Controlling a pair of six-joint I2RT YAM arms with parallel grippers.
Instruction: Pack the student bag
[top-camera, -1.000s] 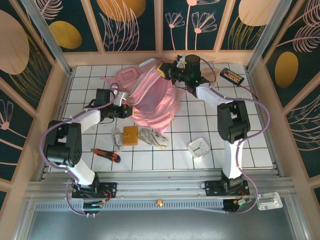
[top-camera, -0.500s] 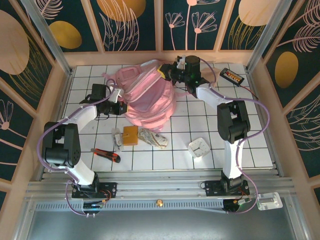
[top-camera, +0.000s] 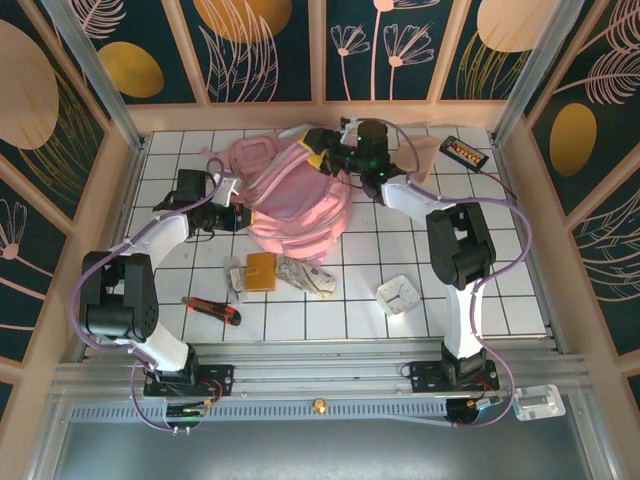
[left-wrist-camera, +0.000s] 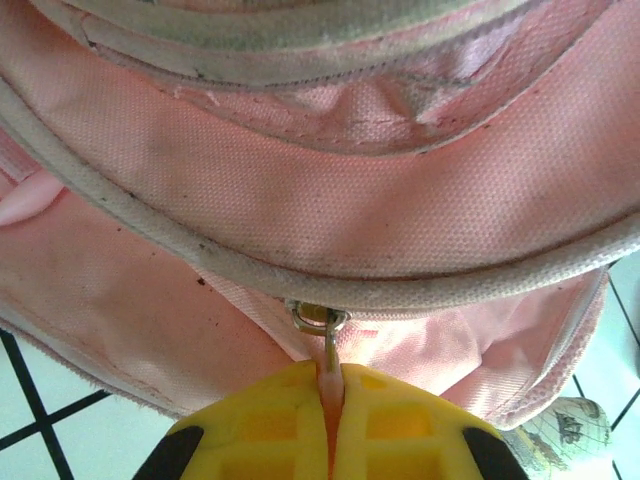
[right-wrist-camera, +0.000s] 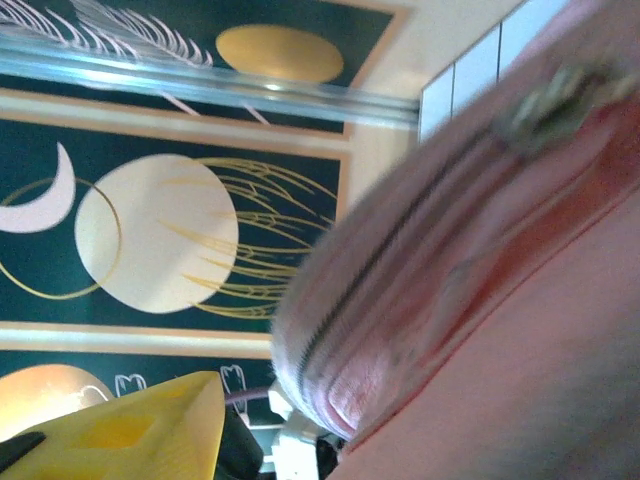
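Left fingers (left-wrist-camera: 348, 405): I saw them clamped on the zipper pull (left-wrist-camera: 328, 352) of the student bag (top-camera: 300, 200).
Right fingers (top-camera: 320, 157): at the bag's top; they were partly open; I couldn't tell whether their spread was changing.
Bag position: upper centre of the counter (top-camera: 500, 270).

The student bag (top-camera: 300, 205) is pink fabric, paler and glossier on its pockets. Its off-white piping is flecked with dark specks. Its zip pull (left-wrist-camera: 327, 355) is a pink tab on a silver metal ring. My left gripper (left-wrist-camera: 332, 385) has bright yellow fingers with black behind them, and my right gripper (top-camera: 318, 159) is yellow too. My arms are white and black, trailed by purple cables (top-camera: 82, 290). The table (top-camera: 500, 280) is white tile with thin dark grid lines. On it lie a square case (top-camera: 261, 271) in tan-orange, a red-and-black box cutter (top-camera: 212, 311) and a white square object (top-camera: 400, 295). The walls (top-camera: 60, 90) are dark teal with gold ovals and pale pink line-drawn leaves and flowers, framed in light wood.
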